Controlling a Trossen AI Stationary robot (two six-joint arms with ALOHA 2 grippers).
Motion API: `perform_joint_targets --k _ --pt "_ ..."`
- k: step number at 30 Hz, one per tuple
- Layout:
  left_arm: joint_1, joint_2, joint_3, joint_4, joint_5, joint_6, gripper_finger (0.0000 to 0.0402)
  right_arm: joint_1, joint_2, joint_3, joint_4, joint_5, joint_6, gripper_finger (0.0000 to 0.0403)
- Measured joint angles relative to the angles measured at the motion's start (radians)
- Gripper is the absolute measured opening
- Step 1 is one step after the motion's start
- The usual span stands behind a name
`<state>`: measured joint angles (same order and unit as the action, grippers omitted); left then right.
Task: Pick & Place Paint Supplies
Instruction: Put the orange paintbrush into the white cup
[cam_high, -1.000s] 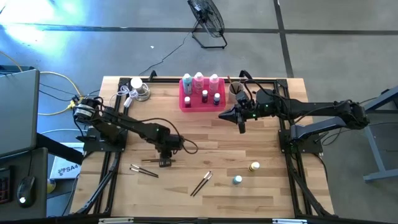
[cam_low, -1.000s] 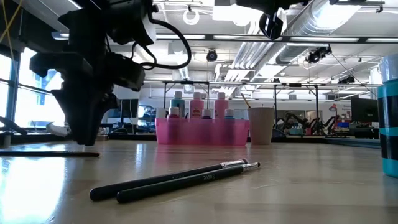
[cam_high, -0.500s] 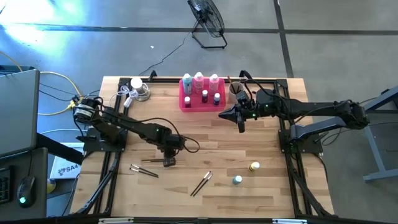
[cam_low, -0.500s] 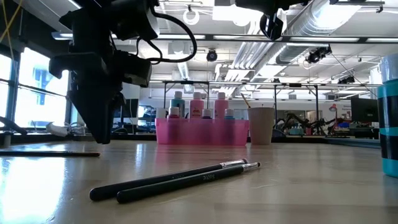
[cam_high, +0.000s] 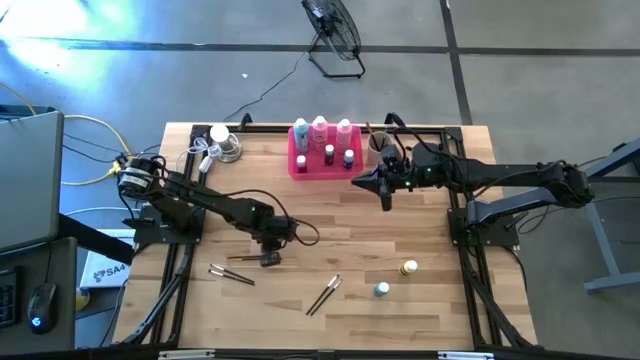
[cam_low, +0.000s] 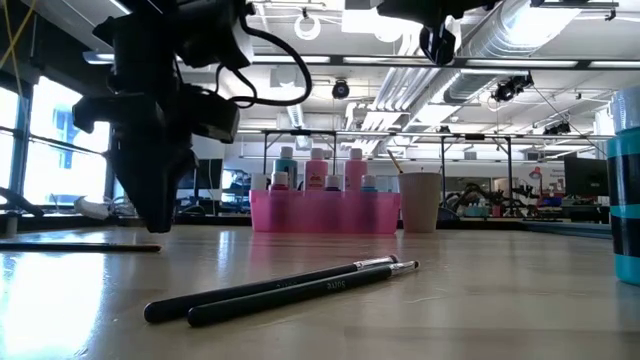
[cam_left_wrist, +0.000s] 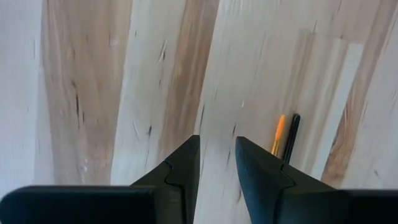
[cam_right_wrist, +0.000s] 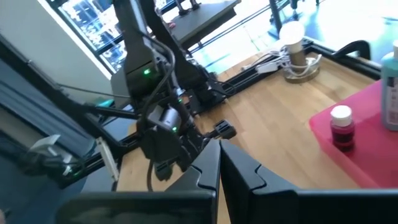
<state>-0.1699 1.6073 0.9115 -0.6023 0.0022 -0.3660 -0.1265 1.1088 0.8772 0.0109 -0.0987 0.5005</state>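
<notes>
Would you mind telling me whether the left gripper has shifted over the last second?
Yes, slightly. In the high view the left gripper has moved a little to the right along the thin brown paintbrush lying on the wooden table.

Bare bench (cam_high: 330, 215) spans the frame's centre; pink tray (cam_high: 322, 165) blocks top centre, paintbrushes (cam_high: 324, 294) and tiny bottles (cam_high: 382, 290) clutter the lower part.

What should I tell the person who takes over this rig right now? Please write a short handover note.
Left gripper: slightly open, empty, low over a paintbrush.
Right gripper: shut, empty, beside the pink tray.
Done: tall bottles and small bottles stand in the tray.
Left: brush pair, second brush pair, yellow bottle and teal bottle lie loose on the table.
</notes>
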Motion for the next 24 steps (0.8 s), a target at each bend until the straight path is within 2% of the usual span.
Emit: perform_joint_targets --k 17,24 --pt "-0.002 0.000 0.000 -0.017 0.103 0.048 0.0099 0.000 0.000 0.000 0.000 0.019 0.030 0.0003" --pt "-0.052 0.000 0.000 0.020 0.116 0.035 0.0100 0.000 0.000 0.000 0.000 0.019 0.030 0.0003"
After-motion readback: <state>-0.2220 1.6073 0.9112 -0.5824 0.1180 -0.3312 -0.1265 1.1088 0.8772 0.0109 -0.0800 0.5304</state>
